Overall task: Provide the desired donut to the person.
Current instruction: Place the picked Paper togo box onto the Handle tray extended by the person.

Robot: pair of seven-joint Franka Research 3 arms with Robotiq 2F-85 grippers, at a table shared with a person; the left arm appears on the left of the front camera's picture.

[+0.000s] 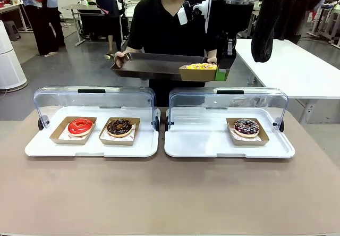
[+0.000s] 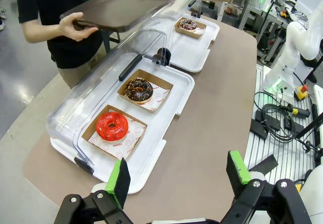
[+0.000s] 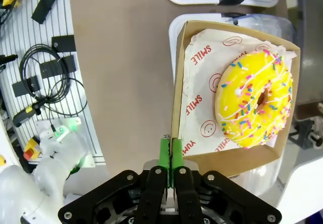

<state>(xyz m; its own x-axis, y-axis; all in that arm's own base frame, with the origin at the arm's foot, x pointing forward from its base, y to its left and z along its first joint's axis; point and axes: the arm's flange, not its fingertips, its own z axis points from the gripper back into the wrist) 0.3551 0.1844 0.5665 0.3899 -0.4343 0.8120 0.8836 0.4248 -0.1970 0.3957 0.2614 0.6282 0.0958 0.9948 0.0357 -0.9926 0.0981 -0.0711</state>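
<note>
now the right end effector (image 3: 168,143) pinches the side wall of a cardboard box (image 1: 197,72) with the yellow donut (image 1: 201,66), holding it at the right end of the brown tray (image 1: 154,65), which the person (image 1: 164,23) holds in both hands; whether box and tray touch i cannot tell. the left end effector (image 2: 177,172) is spread wide, well apart from the tray, over the near edge of the surface (image 2: 212,123).

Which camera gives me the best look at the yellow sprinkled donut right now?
Right wrist view: the yellow donut sits close, seen from above, sprinkles clear, its cardboard box pinched by the right claw. Front view shows it side-on, half hidden by the box wall. Left wrist view shows it small and far off.
</note>
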